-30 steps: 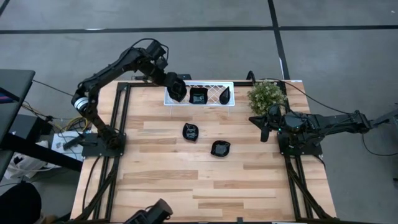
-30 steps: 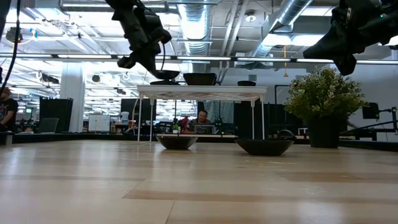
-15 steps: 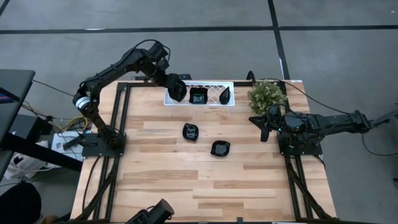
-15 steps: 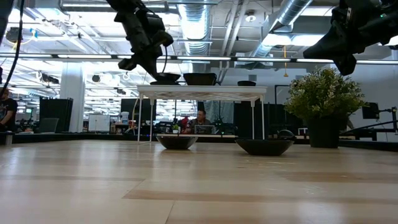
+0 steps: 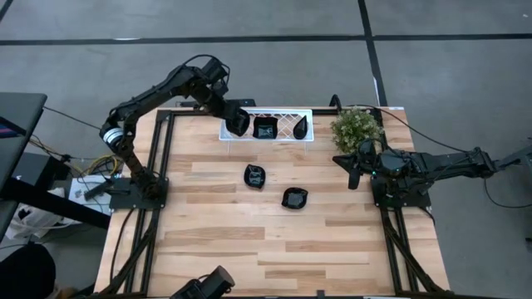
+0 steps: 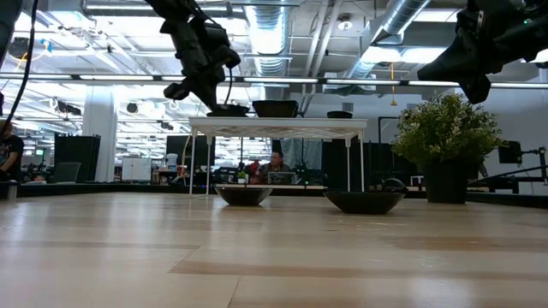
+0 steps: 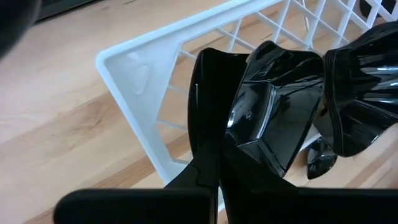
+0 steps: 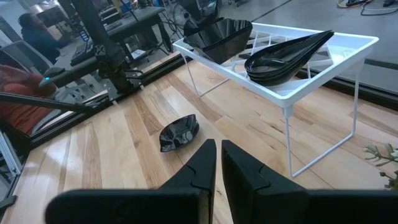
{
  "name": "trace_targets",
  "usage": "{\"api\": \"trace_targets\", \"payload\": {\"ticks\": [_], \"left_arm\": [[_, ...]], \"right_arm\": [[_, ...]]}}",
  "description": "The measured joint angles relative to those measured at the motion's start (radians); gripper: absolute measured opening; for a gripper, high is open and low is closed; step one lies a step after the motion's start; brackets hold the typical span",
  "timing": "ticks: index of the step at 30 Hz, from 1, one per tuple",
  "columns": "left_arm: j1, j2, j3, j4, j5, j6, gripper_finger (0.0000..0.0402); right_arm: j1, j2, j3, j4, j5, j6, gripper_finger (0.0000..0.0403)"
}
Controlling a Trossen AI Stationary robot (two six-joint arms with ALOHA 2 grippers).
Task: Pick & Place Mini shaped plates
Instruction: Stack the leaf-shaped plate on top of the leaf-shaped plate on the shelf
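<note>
Over the white tray (image 5: 283,114), left fingers (image 7: 208,124) have lowered, grasping a plate (image 7: 277,118).

- A glossy black squarish plate (image 7: 273,118) with a wavy rim sits tilted at the left end of the white lattice tray (image 5: 283,113), pinched by the left claw (image 5: 237,122).
- A second squarish black plate (image 5: 264,128) lies in the middle of the tray, just beside the held one.
- A leaf-shaped black plate (image 5: 301,126) rests at the tray's right end, its pointed tip jutting past the rim in the right wrist view.
- A wavy-rimmed black plate (image 5: 253,175) lies flat on the bare desk (image 5: 249,241) in front of the tray.
- Another black plate (image 5: 293,198) lies flat on the desk, near it and to its right.
</note>
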Motion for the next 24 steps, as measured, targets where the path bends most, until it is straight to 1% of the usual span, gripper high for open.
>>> {"api": "trace_targets", "payload": {"ticks": [18, 24], "left_arm": [[0.0, 0.0, 0.0, -0.002, -0.003, -0.001, 0.0005], [0.0, 0.0, 0.0, 0.005, -0.006, 0.0, 0.0027]], "right_arm": [[0.0, 0.0, 0.0, 0.0, 0.0, 0.0, 0.0021], [0.0, 0.0, 0.0, 0.0, 0.0, 0.0, 0.0021]]}}
